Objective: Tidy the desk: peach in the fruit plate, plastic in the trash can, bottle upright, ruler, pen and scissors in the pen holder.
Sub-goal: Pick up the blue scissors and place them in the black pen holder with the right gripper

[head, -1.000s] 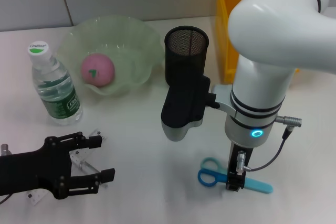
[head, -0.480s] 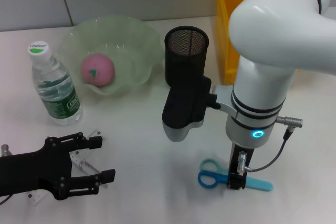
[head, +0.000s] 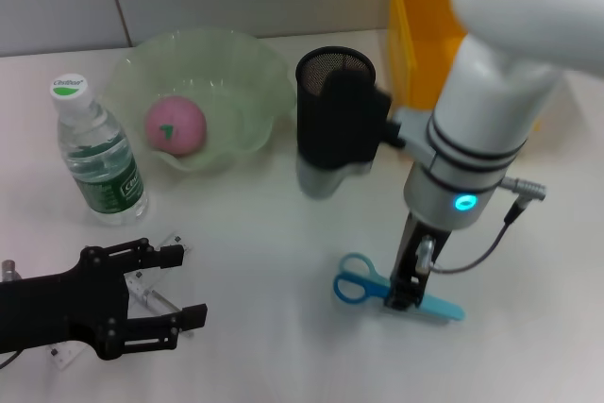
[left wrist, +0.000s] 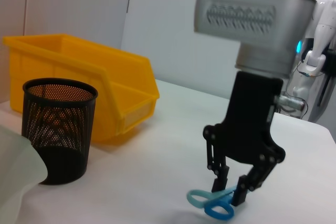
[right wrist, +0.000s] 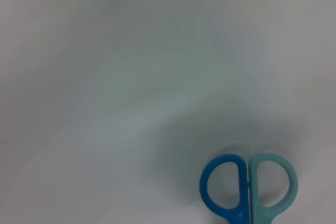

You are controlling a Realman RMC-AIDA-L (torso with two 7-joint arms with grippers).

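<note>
1. White bench (head: 255, 261) fills the head view, with a pale wall behind it.
2. Nearest the robot, the left end effector (head: 160, 288) lies low over the bench near its left edge with its black fingers spread apart and holding nothing; clear pieces beside the fingers are hard to make out.
3. On the right, the right end effector (head: 404, 294) points straight down with its fingers closed on the scissors (head: 377, 292); the left wrist view shows the fingertips (left wrist: 240, 198) pinching them just behind the loops, and whether they are clear of the bench cannot be told.
4. The scissors' blue and teal handles (right wrist: 248, 187) are cut off by the frame edge in the right wrist view, and the arm hides part of the blades from the head.
5. Farther back on the left, a bottle (head: 94, 153) stands upright.
6. Beyond it, the peach (head: 175, 125) sits in the green fruit plate (head: 241, 68).
7. The black mesh pen holder (head: 332, 82) stands beside the plate, partly hidden by the right arm's wrist housing.
8. Farthest right, a yellow bin (head: 415, 25) is cut off by the arm.
</note>
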